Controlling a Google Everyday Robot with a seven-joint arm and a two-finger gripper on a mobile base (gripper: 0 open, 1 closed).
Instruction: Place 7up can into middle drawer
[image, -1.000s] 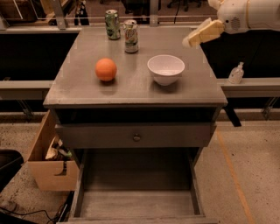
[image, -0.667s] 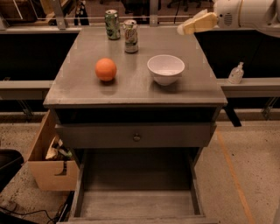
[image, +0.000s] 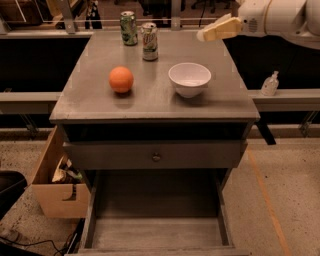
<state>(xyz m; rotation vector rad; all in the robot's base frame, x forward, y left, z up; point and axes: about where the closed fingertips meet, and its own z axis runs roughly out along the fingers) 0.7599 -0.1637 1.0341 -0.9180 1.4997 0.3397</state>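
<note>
The front of the middle drawer is cut off by the lower edge. Its floor is seen, pulled out under a shut drawer front with a knob. The arm is cut off at the right edge. The gripper is seen only as one pale wedge over the back right of the table. It cannot be told how far it is opened, and nothing is touched by it. The 7up can is placed upright at the back of the table, just beside a darker green can.

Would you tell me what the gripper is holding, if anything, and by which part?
Nothing: the gripper hangs above the back right of the table, apart from the standing 7up can.
</note>
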